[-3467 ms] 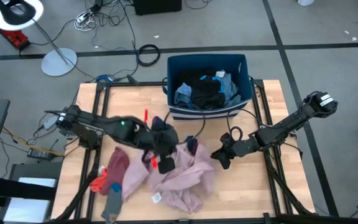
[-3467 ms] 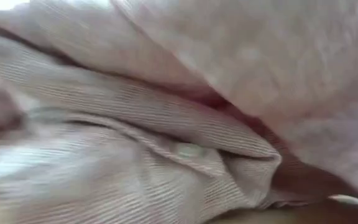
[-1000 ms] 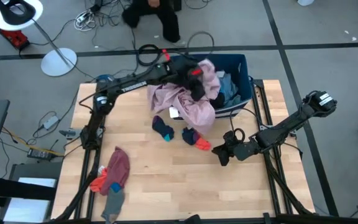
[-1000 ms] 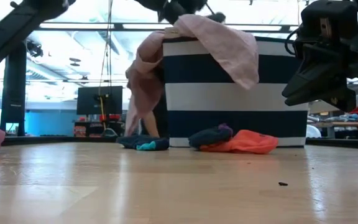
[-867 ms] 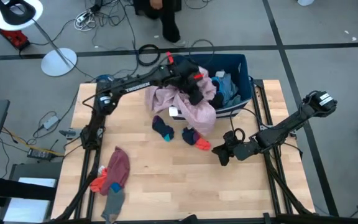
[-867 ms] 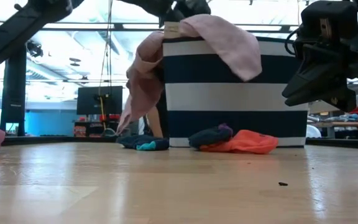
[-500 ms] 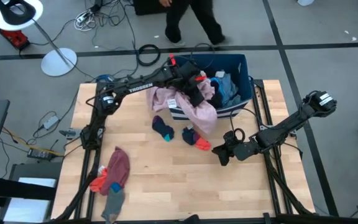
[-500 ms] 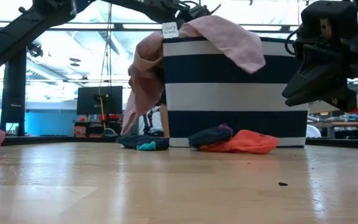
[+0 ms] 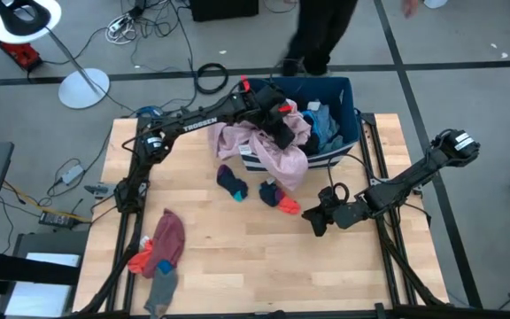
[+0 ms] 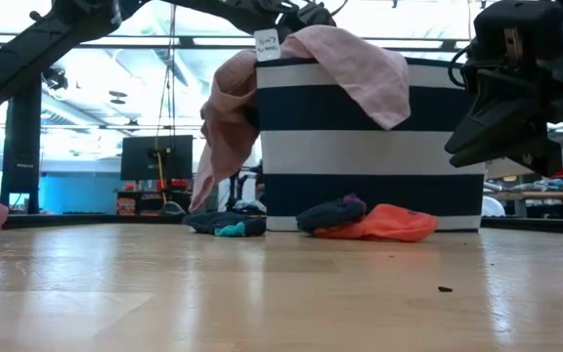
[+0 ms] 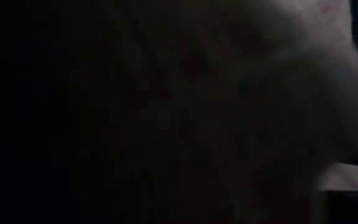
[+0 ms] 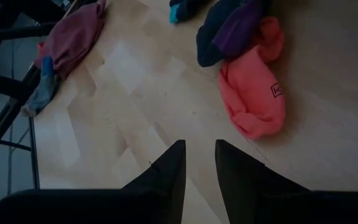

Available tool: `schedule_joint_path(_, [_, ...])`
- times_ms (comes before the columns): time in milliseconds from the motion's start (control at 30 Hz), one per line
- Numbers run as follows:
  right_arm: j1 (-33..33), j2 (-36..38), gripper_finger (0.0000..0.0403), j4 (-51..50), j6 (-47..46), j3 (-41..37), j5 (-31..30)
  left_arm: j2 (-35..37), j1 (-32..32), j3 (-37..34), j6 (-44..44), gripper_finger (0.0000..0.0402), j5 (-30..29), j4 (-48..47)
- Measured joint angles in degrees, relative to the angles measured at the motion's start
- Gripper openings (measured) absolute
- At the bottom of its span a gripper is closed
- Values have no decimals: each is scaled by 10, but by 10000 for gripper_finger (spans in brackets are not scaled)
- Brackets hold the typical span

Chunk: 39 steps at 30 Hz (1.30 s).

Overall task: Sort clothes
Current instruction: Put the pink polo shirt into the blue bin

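**Pink garment astride the bin rim, left gripper right above it**

Left gripper (image 9: 282, 122) over the near-left rim of the striped bin (image 9: 348, 89), buried in the pink garment (image 9: 268, 151); cannot tell whether apart or clamped, fingers hidden by cloth. Garment draped across the rim, one part inside, long tail hanging down the outer wall toward the worktop (image 9: 237, 266). Long axis running from bin interior out and down over the front-left corner. Probably needs a push farther inward to clear the rim.

Right gripper (image 12: 197, 163) low over the worktop, fingers a narrow gap apart, holding nothing. Red-orange sock (image 12: 253, 93) and dark sock (image 12: 229, 31) just ahead of it, in front of the bin, clearly nearer to the right arm. Another dark sock (image 9: 232, 183) beside them. Small pile of clothes (image 9: 159, 248) well apart at the near-left corner.
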<state>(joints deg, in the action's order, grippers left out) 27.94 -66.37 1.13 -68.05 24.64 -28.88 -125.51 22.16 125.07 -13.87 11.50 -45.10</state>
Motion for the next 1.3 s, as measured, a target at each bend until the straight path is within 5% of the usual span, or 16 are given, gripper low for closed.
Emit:
schedule_joint_path(267, [0,0,89,0,2,0,0,2,-3,101,22,124,15,-25])
schedule_joint_path(967, [0,0,89,4,-3,0,5,153,-41,99,62,115,-21,-130])
schedule_joint_path(1300, [0,0,89,6,-8,0,5,237,-100,99,74,56,-124,-235])
